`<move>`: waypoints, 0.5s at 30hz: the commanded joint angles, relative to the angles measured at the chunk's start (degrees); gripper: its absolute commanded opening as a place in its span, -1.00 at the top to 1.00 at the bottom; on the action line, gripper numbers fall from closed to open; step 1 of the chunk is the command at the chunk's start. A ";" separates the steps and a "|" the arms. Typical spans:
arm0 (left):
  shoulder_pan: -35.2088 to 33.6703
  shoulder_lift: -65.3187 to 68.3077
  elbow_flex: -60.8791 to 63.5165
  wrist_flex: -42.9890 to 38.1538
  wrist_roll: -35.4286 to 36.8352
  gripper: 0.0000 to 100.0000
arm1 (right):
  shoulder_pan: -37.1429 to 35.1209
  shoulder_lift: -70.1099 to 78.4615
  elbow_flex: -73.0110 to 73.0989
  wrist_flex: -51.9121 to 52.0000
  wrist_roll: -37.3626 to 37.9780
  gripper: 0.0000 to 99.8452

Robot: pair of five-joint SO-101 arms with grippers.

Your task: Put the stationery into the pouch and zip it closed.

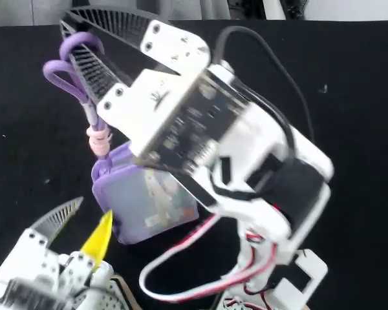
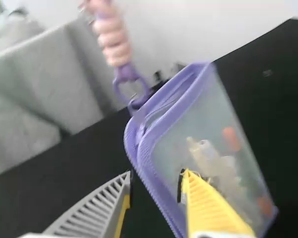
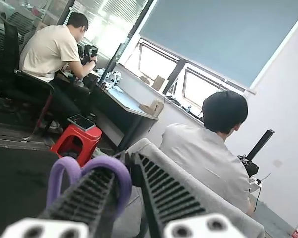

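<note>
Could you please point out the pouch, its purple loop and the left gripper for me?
pouch (image 1: 149,197), high view, clear front panel.
purple loop (image 3: 107,162), right wrist view, top of its bend.
left gripper (image 1: 96,206), high view, midway between its fingertips.

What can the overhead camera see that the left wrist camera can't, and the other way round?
The high view adds the right hand, shut on the purple loop, with its white arm over the table. The left wrist view adds the room's pale wall and a clearer look at stationery inside the pouch. Both share the purple pouch, its pink coil and the open left hand at the pouch's edge.
</note>
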 commanded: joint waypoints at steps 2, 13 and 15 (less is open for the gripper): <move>-3.21 0.26 4.62 -8.00 0.70 0.65 | -0.26 -5.67 -2.15 4.75 -0.26 0.98; 20.35 0.35 4.88 -8.18 2.90 0.65 | -0.26 -16.75 -1.80 16.88 -3.43 0.98; 24.13 0.44 5.32 -8.18 2.73 0.65 | -0.26 -18.15 -1.80 18.20 -4.48 0.98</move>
